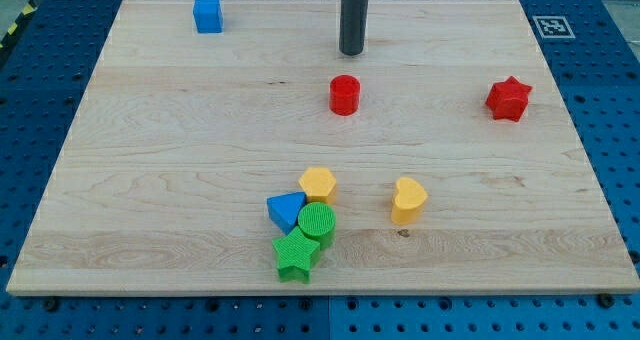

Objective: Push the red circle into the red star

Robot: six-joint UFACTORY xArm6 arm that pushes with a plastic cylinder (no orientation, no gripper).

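Note:
The red circle (344,94) stands on the wooden board a little above the middle. The red star (508,99) lies far to its right, near the board's right edge, at about the same height in the view. My tip (351,52) is the lower end of the dark rod; it rests on the board just above the red circle, slightly to its right, with a small gap between them.
A blue cube (208,15) sits at the top left. Low in the middle cluster a yellow hexagon (318,184), a blue triangle (286,211), a green circle (318,223) and a green star (296,256). A yellow heart (408,200) lies to their right. The wooden board (150,180) lies on a blue pegboard.

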